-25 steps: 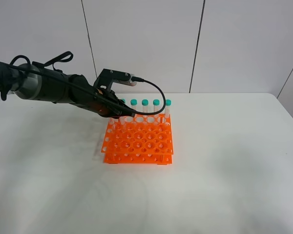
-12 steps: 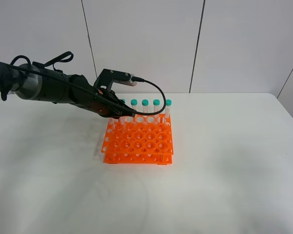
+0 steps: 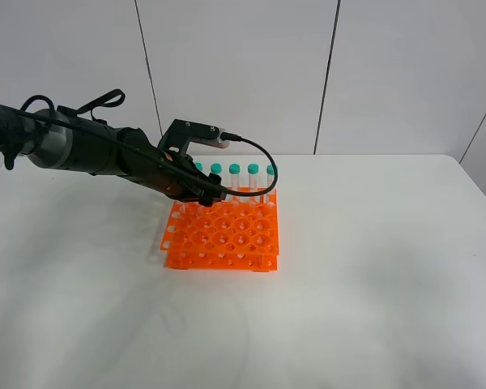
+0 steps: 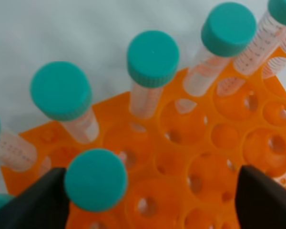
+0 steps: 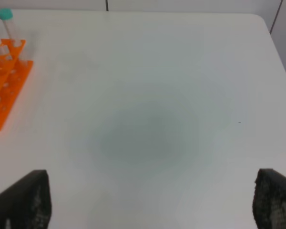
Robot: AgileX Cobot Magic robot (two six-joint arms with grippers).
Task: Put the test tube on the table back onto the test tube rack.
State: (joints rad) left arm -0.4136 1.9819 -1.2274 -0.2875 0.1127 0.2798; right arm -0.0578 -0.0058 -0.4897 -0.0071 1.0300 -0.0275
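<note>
Since the tube (image 4: pixel 95 180) stands in the rack (image 3: pixel 223 235) between the left claw's (image 4: pixel 148 200) parted jaws, only withdrawal seems left; the right claw (image 5: pixel 150 210) gapes idle.

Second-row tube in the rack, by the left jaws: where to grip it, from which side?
Take the tube by its teal cap, coming straight down from above. It stands near upright in the rack, so only the cap and a short neck clear the orange grid. Back-row tubes stand close behind; probably safest to close the jaws along the row, not front to back.
</note>
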